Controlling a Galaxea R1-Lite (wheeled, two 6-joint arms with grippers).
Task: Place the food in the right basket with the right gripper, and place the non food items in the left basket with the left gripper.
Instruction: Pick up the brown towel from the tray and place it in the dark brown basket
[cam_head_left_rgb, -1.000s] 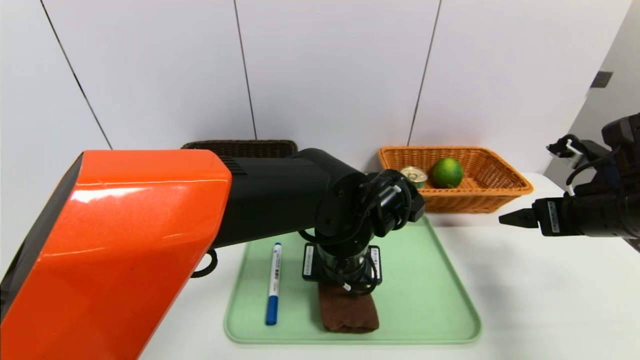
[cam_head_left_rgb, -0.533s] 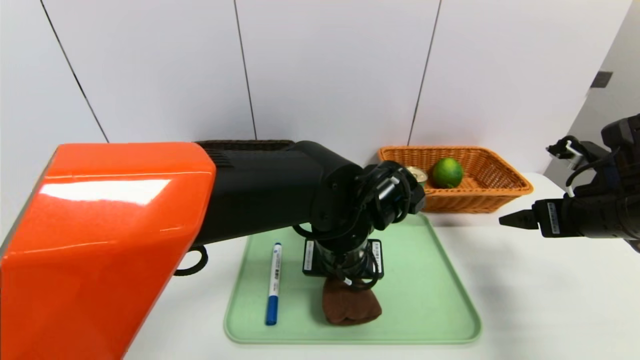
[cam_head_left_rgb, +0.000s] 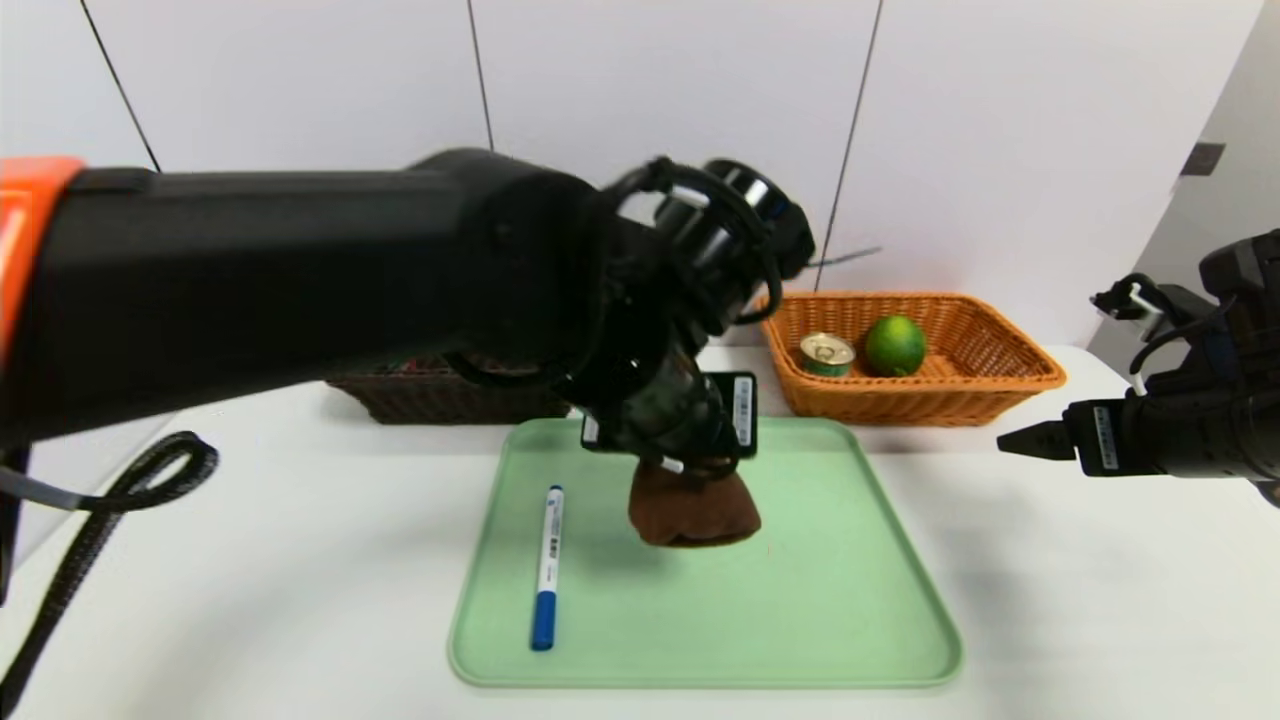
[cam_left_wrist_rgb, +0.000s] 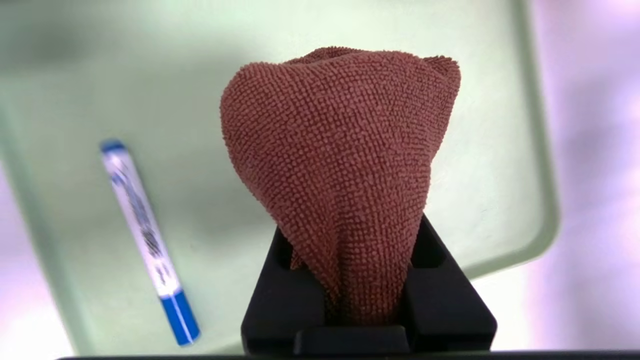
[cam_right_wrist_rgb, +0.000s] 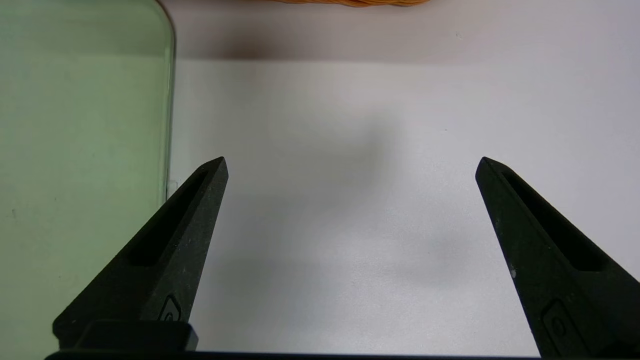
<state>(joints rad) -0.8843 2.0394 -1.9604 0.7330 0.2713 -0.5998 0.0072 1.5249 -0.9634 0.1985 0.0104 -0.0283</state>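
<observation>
Up goes the left tool (cam_head_left_rgb: 690, 462), lifting the one brown towel (cam_head_left_rgb: 693, 510) clear of the green tray (cam_head_left_rgb: 850, 600), pinched tight and dangling! One marker (cam_head_left_rgb: 547, 565) lies on the tray's left. One lime (cam_head_left_rgb: 894, 345) and one can (cam_head_left_rgb: 827, 354) sit in the orange basket (cam_head_left_rgb: 1000, 385), far right. Dark basket (cam_head_left_rgb: 440, 398) far left. Right tool (cam_right_wrist_rgb: 350, 165) hovers spread wide over the table (cam_head_left_rgb: 1100, 600), right of the tray.
</observation>
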